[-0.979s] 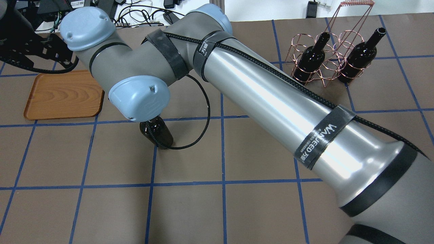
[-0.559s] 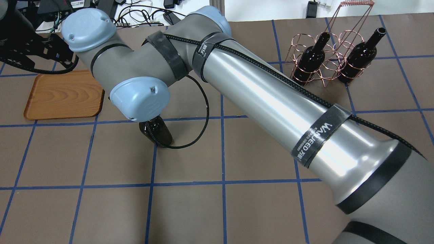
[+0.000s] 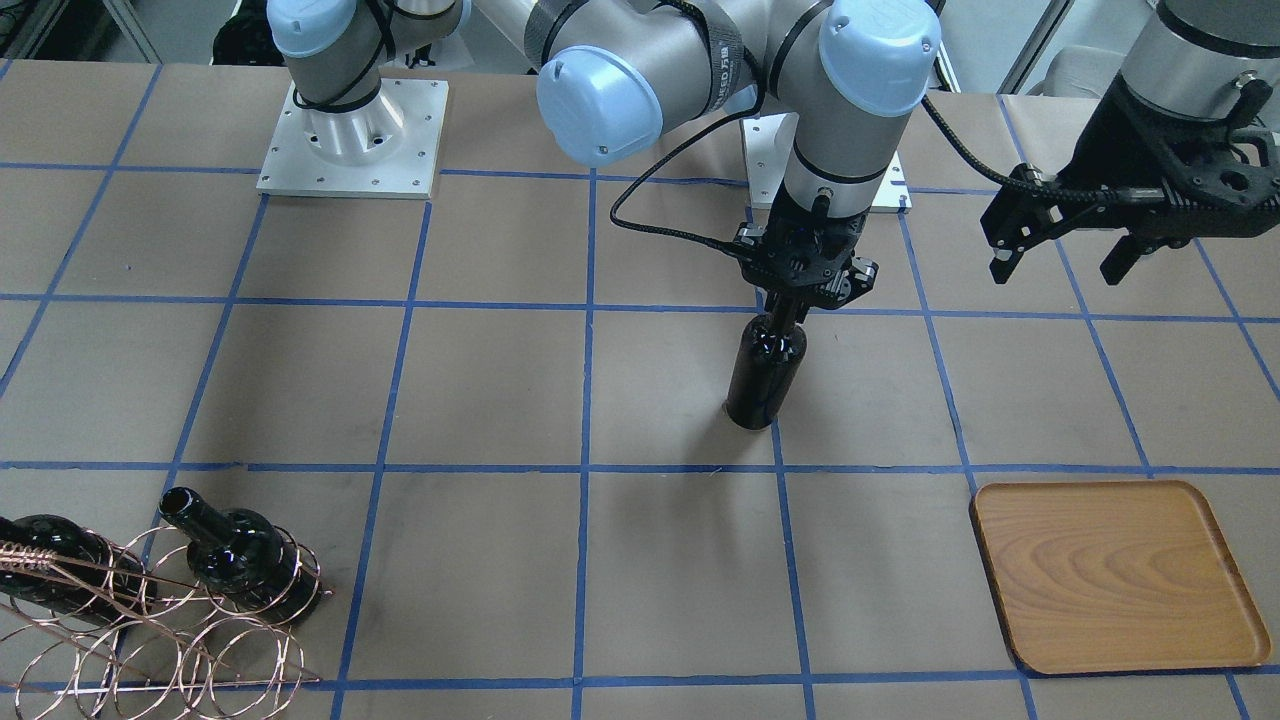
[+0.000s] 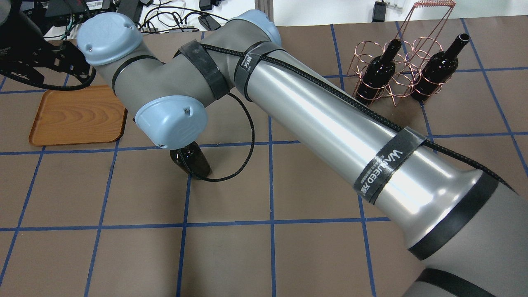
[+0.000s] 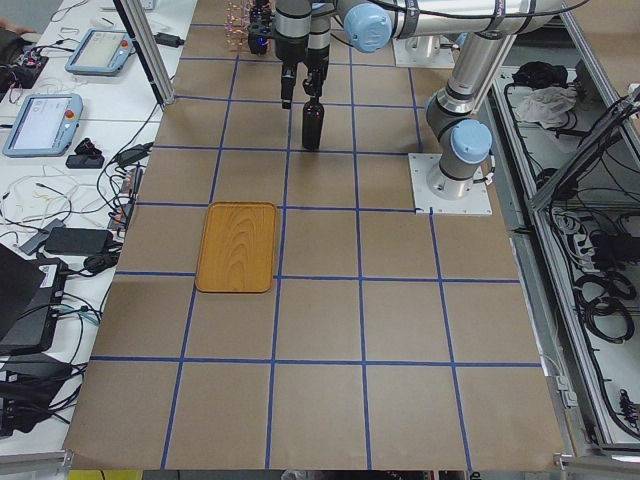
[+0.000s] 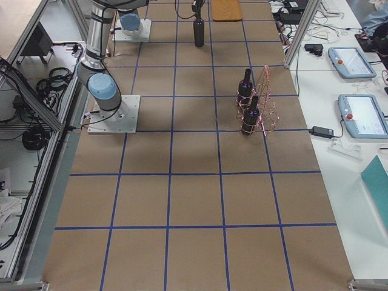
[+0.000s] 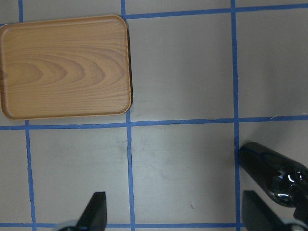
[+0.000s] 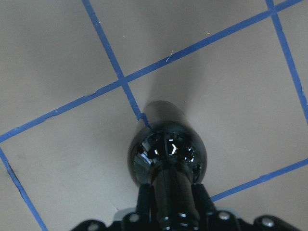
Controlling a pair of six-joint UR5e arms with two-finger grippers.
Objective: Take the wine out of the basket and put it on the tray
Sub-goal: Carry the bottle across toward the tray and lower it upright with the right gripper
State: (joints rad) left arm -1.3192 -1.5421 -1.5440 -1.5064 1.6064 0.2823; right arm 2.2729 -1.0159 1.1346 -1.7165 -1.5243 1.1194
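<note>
Brown paper ruled with blue tape covers the table (image 3: 480,380); the tray (image 3: 1120,575) lies flat on it with no bottle on it yet. Well apart from the tray, the wine (image 3: 765,375) stands upright, its base at or just above the paper, and the right gripper (image 3: 800,300) pinches its narrow neck from above. Farther from the tray again, the basket (image 3: 200,640) holds two other bottles (image 3: 240,560). Nearer the tray, on its robot side, the left gripper (image 3: 1058,268) hangs with fingers spread, holding nothing. Three risks, as I judge them. Glossy glass gripped only at the neck could slip or swing on the way to the tray. The base could catch the tray's low rim and tip. The right gripper is about to let go of the bottle here, so the bottle could topple.
</note>
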